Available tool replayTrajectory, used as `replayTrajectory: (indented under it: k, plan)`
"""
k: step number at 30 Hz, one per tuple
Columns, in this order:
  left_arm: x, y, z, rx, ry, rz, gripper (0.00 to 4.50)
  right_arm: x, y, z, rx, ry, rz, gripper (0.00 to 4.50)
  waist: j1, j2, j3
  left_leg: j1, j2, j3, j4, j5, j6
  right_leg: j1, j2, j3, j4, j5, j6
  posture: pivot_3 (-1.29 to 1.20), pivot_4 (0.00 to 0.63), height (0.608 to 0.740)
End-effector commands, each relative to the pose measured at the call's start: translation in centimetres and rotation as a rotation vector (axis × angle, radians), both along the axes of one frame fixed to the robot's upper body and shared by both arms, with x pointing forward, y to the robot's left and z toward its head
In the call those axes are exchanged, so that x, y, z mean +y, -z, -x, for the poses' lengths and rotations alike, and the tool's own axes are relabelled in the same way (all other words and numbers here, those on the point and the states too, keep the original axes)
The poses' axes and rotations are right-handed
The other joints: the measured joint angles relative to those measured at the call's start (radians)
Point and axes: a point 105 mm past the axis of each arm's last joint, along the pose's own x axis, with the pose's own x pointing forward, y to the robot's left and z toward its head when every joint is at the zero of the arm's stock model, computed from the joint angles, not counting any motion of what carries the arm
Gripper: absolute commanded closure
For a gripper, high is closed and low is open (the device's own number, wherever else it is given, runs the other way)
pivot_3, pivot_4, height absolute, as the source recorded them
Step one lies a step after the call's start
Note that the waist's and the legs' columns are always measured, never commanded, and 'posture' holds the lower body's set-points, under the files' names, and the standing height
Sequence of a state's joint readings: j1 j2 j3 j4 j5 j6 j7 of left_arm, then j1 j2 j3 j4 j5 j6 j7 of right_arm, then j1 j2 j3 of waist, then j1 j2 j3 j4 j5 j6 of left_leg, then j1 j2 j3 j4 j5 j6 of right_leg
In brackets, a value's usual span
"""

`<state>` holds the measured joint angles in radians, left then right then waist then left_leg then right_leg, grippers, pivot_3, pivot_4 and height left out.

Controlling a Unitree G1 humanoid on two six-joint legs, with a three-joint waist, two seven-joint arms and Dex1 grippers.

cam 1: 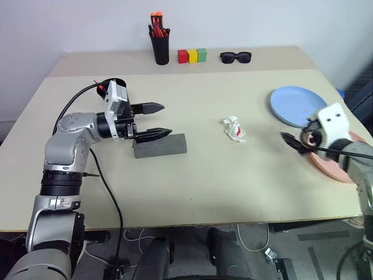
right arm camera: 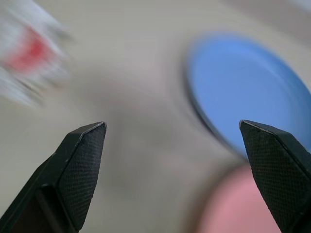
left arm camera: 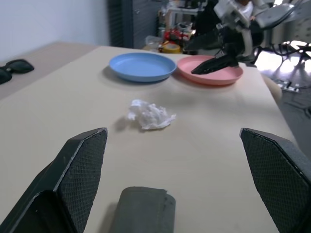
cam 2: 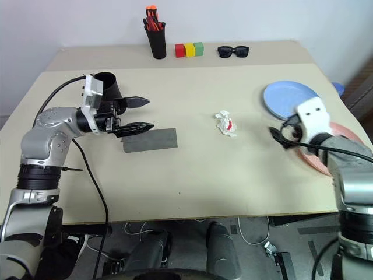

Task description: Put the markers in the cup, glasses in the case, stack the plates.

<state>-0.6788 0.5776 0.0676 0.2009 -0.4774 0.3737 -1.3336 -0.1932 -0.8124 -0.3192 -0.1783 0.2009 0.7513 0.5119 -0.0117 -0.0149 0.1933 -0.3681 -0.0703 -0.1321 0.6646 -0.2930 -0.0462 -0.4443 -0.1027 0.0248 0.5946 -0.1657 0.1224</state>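
Hovering with jaws wide near the table's right edge, the right gripper faces the light blue plate beside the salmon pink plate, likely stiff, light and best pinched at the rim.

The left gripper is seen spread wide above the closed grey case. Crumpled white paper is spotted beyond, then the blue plate beside the pink plate, over which the right gripper is held.
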Motion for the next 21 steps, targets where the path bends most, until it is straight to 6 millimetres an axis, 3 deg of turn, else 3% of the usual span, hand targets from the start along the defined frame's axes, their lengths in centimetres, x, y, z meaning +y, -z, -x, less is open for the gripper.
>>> replayTrajectory:
  k: [1, 6, 9, 16, 19, 21]
  plan:
    - [-0.5, -1.1, 0.2, -0.054, 0.071, 0.016, 0.01, -1.8, 0.0, 0.9, 0.012, 0.085, 0.041, 0.0, -0.002, 0.0, 0.0, 0.0, 0.0, 0.0, 0.0, 0.0, 0.0, 0.0, 0.0, 0.0, 0.0, 0.0, 0.0, 0.0, 0.15, 0.74]
    - [-1.5, -0.8, -0.2, -0.078, 0.092, 0.004, 0.01, -3.5, 2.2, 2.1, 0.11, 0.172, -0.037, 0.0, -0.002, 0.0, 0.0, 0.001, 0.0, 0.0, 0.0, 0.0, 0.0, 0.0, 0.0, 0.0, 0.0, 0.0, 0.0, 0.0, 0.15, 0.74]
    - [-1.8, -1.4, -0.1, -0.096, 0.094, 0.031, 0.0, -6.1, 3.1, 2.8, 0.154, 0.302, -0.063, 0.84, -0.001, 0.0, 0.0, 0.001, 0.0, 0.0, 0.0, 0.0, 0.0, 0.0, 0.0, 0.0, 0.0, 0.0, 0.0, 0.0, 0.15, 0.74]
    - [-1.1, -2.3, -0.6, -0.111, 0.049, 0.072, 0.0, -5.8, 4.4, 3.2, 0.239, 0.261, -0.096, 4.43, -0.001, 0.001, 0.0, 0.002, 0.0, 0.0, 0.001, 0.0, 0.0, 0.002, 0.0, 0.0, 0.0, 0.0, 0.0, 0.0, 0.15, 0.74]
    - [-1.0, -2.2, -0.6, -0.109, 0.041, 0.071, 0.0, -7.2, 3.1, 2.8, 0.197, 0.297, -0.06, 4.48, 0.001, 0.0, -0.001, 0.002, 0.0, 0.0, 0.001, 0.0, 0.0, 0.003, 0.0, 0.0, 0.0, 0.0, 0.001, 0.0, 0.15, 0.74]
    - [-0.9, -2.1, -0.6, -0.118, 0.026, 0.072, 0.0, -8.6, 0.6, 2.0, 0.1, 0.336, 0.023, 4.48, 0.0, 0.0, -0.001, 0.003, 0.0, 0.0, 0.001, 0.0, 0.0, 0.003, 0.0, 0.0, 0.0, 0.0, 0.001, 0.0, 0.15, 0.74]
